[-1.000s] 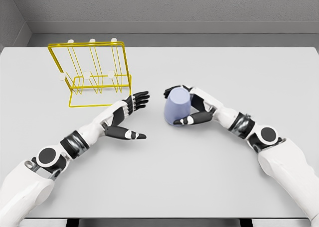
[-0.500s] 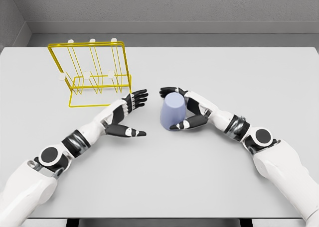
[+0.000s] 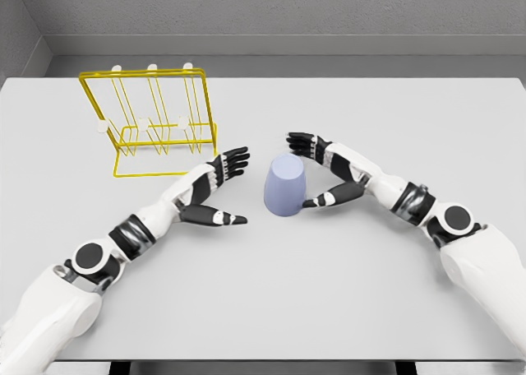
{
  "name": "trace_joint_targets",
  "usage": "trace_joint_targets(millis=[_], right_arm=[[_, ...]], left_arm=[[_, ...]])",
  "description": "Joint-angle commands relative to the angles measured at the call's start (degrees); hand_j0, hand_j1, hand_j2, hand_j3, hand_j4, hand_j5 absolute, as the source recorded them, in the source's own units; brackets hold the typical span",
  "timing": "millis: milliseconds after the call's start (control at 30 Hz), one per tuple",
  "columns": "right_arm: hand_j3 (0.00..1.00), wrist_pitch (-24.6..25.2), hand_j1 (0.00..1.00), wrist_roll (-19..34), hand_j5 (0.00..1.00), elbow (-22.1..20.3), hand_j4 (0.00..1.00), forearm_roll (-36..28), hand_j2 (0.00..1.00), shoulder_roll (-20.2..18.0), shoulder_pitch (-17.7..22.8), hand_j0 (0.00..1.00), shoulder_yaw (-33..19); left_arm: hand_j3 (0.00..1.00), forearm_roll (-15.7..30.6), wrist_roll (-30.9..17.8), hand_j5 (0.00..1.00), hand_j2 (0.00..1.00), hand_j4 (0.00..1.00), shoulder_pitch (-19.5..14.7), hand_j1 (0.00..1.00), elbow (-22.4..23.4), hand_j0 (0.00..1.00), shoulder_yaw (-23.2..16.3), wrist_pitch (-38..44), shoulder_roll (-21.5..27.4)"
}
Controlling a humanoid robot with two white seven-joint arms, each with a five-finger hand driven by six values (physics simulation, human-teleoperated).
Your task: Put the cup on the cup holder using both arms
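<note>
The fingers of the right hand are now spread wide and hold nothing: half a second ago they were wrapped round the cup, and since then they have been drawn back to the right, so that a gap is seen between the upper fingers and the cup, while the thumb tip lies just beside its lower right edge; contact there cannot be settled. The cup has been left standing upside down on the bench, near the middle, shifted a little leftward from where it stood a second ago. The fingers of the left hand are likewise spread and empty, palm turned toward the cup, and have been brought slightly nearer to it, though a clear gap remains. The cup holder, a yellow wire rack, stands well apart at the upper left, unmoved. The release is judged to be a handover by way of the bench: the cup has been passed within reach of the left hand, whose grasp is not yet begun.
</note>
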Motion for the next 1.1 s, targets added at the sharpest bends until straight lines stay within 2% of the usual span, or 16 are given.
trace_joint_targets(millis=[0,67,200,267,367,467,500,533,567,600,633,667,700,767,800,1067], right_arm=[[1.00,-0.14,1.00,0.00,1.00,0.08,1.00,-0.40,1.00,-3.60,0.00,1.00,-0.11],[1.00,-0.84,1.00,0.00,1.00,-0.19,1.00,-0.40,1.00,-7.29,-0.62,1.00,-1.68],[1.00,-5.96,1.00,0.00,1.00,-0.54,1.00,-0.49,1.00,-9.32,-5.01,1.00,-3.18],[1.00,-5.96,1.00,0.00,1.00,-0.28,1.00,-0.49,1.00,-10.46,-5.10,1.00,-1.60],[1.00,-5.96,1.00,0.00,1.00,-0.10,1.00,-0.58,1.00,-16.08,-5.36,1.00,-1.25],[1.00,-5.96,1.00,0.00,1.00,-0.10,1.00,-0.40,1.00,-16.96,-5.01,1.00,-0.46],[1.00,-5.96,1.00,0.00,1.00,-0.36,1.00,-0.31,1.00,-18.63,-5.27,1.00,-0.19],[1.00,-5.96,1.00,0.00,1.00,-0.27,1.00,3.54,1.00,-18.90,-5.54,1.00,-0.37],[1.00,-5.96,1.00,0.00,1.00,-0.19,1.00,12.06,1.00,-18.99,-6.41,1.00,-1.25],[1.00,-5.96,1.00,-4.31,1.00,-0.45,1.00,18.74,1.00,-18.99,-7.12,1.00,-1.34],[1.00,-5.96,1.00,-12.05,1.00,-0.80,1.00,24.20,1.00,-19.42,-8.08,1.00,-1.42],[1.00,-5.96,1.00,-17.41,1.00,-1.76,1.00,28.68,1.00,-21.79,-8.52,1.00,-1.60],[1.00,-5.96,1.00,-20.32,1.00,-3.79,1.00,32.64,1.00,-23.20,-8.44,1.00,-3.18],[1.00,-5.96,1.00,-20.67,1.00,-4.14,1.00,39.76,1.00,-22.68,-9.67,1.00,-5.91],[1.00,-5.96,1.00,-20.50,1.00,-4.14,1.00,42.05,1.00,-22.59,-10.46,1.00,-7.40],[1.00,-5.96,1.00,-20.06,1.00,-4.49,1.00,44.77,1.00,-22.94,-10.11,1.00,-7.58]], left_arm=[[1.00,-3.14,-0.01,1.00,1.00,1.00,0.00,1.00,0.30,1.00,0.38,-0.05,-1.77],[1.00,-3.41,-0.01,1.00,1.00,1.00,0.09,1.00,0.66,1.00,1.09,-0.05,-2.39],[1.00,-5.78,0.08,1.00,1.00,1.00,-0.18,1.00,0.83,1.00,1.61,-0.05,-2.92],[1.00,-5.87,0.08,1.00,1.00,1.00,-0.18,1.00,1.18,1.00,2.14,0.13,-3.53],[1.00,-5.87,-0.01,1.00,1.00,1.00,-1.85,1.00,3.73,1.00,2.14,0.13,-4.85],[1.00,-5.96,-0.09,1.00,1.00,1.00,-2.46,1.00,4.17,1.00,1.97,0.13,-5.47],[1.00,-5.96,-0.09,1.00,1.00,1.00,-2.46,1.00,4.17,1.00,1.79,0.13,-5.47],[1.00,-6.04,-0.18,1.00,1.00,1.00,-2.46,1.00,4.17,1.00,1.35,0.04,-5.55],[1.00,-6.04,-0.18,1.00,1.00,1.00,-2.46,1.00,4.17,1.00,1.26,0.04,-6.35],[1.00,-6.13,-0.18,1.00,1.00,1.00,-2.46,1.00,4.17,1.00,1.18,0.04,-6.61],[1.00,-6.39,-0.18,1.00,1.00,1.00,-2.46,1.00,4.17,1.00,1.18,0.04,-6.96],[1.00,-7.45,-0.18,1.00,1.00,1.00,-2.46,1.00,4.26,1.00,1.18,0.04,-7.22],[1.00,-7.54,-0.18,1.00,1.00,1.00,-2.46,1.00,4.35,1.00,1.18,0.13,-7.84],[1.00,-7.63,-0.18,1.00,1.00,1.00,-2.46,1.00,4.52,1.00,1.18,0.13,-8.02],[1.00,-7.63,-0.18,1.00,1.00,1.00,-2.55,1.00,4.52,1.00,1.18,0.13,-8.10],[1.00,-7.45,-0.27,1.00,1.00,1.00,-3.52,1.00,6.19,1.00,1.70,0.13,-8.10]])
